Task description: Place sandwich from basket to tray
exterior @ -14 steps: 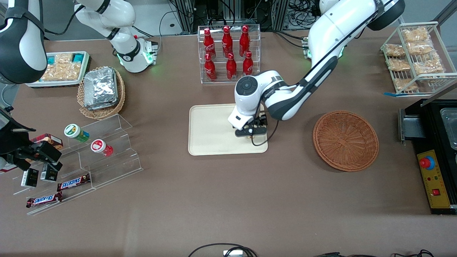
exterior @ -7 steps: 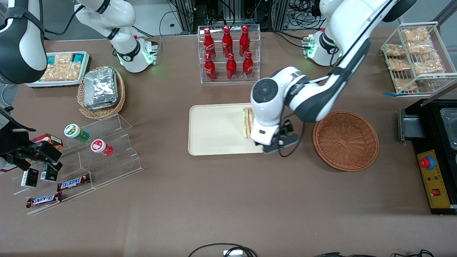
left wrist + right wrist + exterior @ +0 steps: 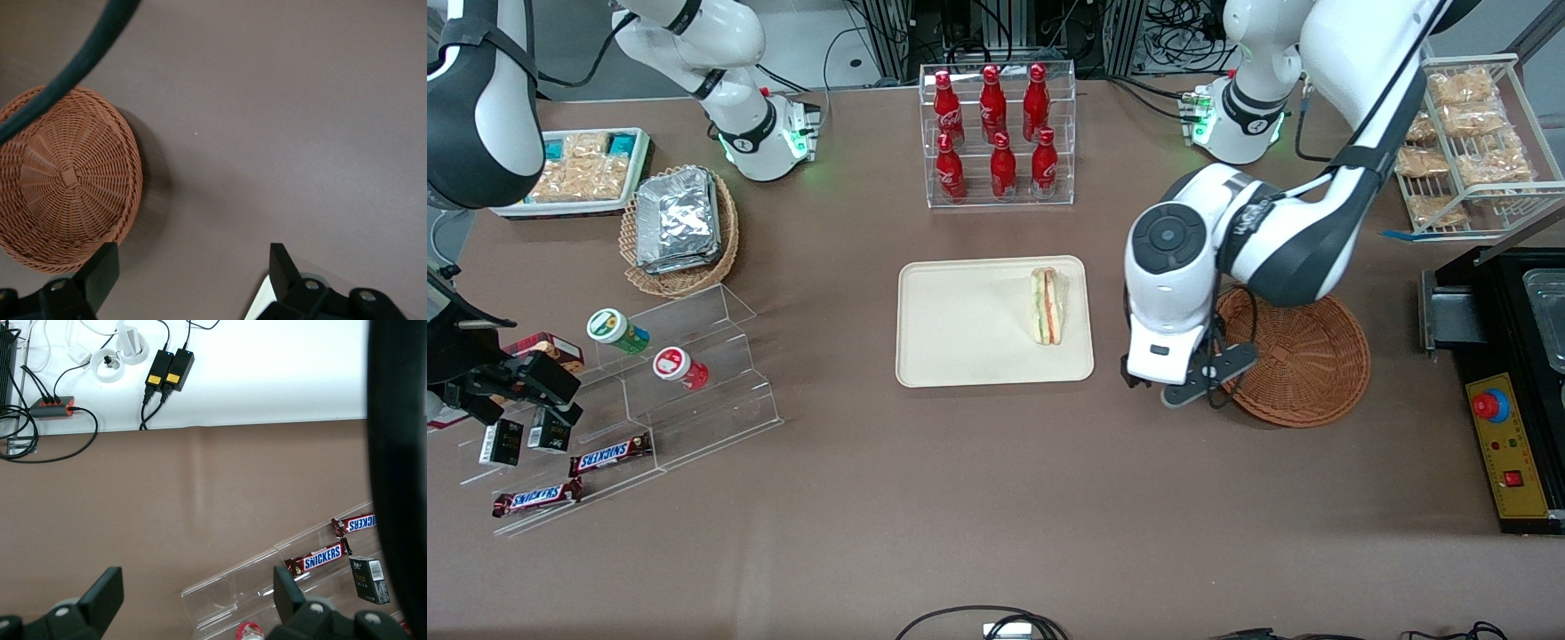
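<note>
1. Since a second ago, the working arm has swung away from the tray [image 3: 960, 356]. Back then the claw was low over the tray. Now the claw [image 3: 1190, 384] hangs over the brown worktop [image 3: 996, 498], between the tray and the basket [image 3: 1303, 373].
2. What it carried has been let go. The sandwich [image 3: 1047, 306] now rests on the tray, near the tray edge that faces the basket.
3. In the wrist view the claw [image 3: 190, 270] is wide open. Nothing sits between its two fingers [image 3: 100, 270], only bare worktop.
4. The basket has nothing in it that I can see. The arm covers a part of it in the front view.
5. So the job looks done to me. The sandwich is out of the basket and in the tray.
6. The sandwich looks light and soft. Its clear wrap may be slippery, and a hard squeeze would squash the bread and push the filling out.
7. If it must be picked up again, I think the best spot is across the two flat bread sides, near the thick middle, with a gentle hold.
8. Some things are hard to see. From the front, the arm's big white wrist hides part of the claw, but its black fingers still show below it.
9. That wrist view does not show the sandwich at all, and the pale tray is only a cut-off corner in it.
10. I cannot tell if the sandwich stands on one edge or leans a little.
</note>
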Available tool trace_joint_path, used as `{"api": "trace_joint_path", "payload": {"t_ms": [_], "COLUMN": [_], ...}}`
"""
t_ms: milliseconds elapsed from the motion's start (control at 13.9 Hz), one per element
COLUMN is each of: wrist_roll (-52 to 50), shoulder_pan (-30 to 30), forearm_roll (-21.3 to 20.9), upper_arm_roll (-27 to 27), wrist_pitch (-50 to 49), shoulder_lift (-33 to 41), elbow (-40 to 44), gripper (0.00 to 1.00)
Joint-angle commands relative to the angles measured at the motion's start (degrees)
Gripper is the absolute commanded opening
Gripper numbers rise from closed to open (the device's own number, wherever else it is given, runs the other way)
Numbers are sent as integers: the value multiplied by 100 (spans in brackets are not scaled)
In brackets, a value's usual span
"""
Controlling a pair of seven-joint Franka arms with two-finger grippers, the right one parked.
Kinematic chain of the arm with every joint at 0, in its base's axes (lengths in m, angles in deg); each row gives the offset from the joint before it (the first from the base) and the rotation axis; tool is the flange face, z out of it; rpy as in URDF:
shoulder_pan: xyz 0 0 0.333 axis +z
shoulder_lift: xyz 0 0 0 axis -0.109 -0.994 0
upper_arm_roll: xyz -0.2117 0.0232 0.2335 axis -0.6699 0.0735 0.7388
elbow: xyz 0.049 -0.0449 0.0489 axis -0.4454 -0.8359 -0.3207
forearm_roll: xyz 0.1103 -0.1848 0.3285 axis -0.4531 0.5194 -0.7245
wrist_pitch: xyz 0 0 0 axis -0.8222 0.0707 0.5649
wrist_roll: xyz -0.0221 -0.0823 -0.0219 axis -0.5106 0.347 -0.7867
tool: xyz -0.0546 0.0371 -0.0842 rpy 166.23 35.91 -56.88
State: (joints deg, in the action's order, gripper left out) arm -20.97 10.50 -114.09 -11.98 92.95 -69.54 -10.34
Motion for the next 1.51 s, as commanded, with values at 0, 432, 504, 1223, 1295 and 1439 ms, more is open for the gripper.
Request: {"api": "trace_joint_path", "payload": {"t_ms": [0,432,504,1223,1295,1439], "wrist_roll": [811,3649,4141,7442,7442,7468], "shoulder_pan": [174,104,112,113,113,104], "forearm_roll": [494,2014,2208,2982,3044,3080], "upper_arm_roll": [328,1867,2104,3065,3065,3065], "wrist_pitch": [-115,-658,-808,-1811,-1802,-1811], "shoulder_lift": [562,1732,1881,2743,2753,2761], "elbow": [-126,-258,-258,-206,-197,-197], "gripper": [99,99,99,99,99,99]}}
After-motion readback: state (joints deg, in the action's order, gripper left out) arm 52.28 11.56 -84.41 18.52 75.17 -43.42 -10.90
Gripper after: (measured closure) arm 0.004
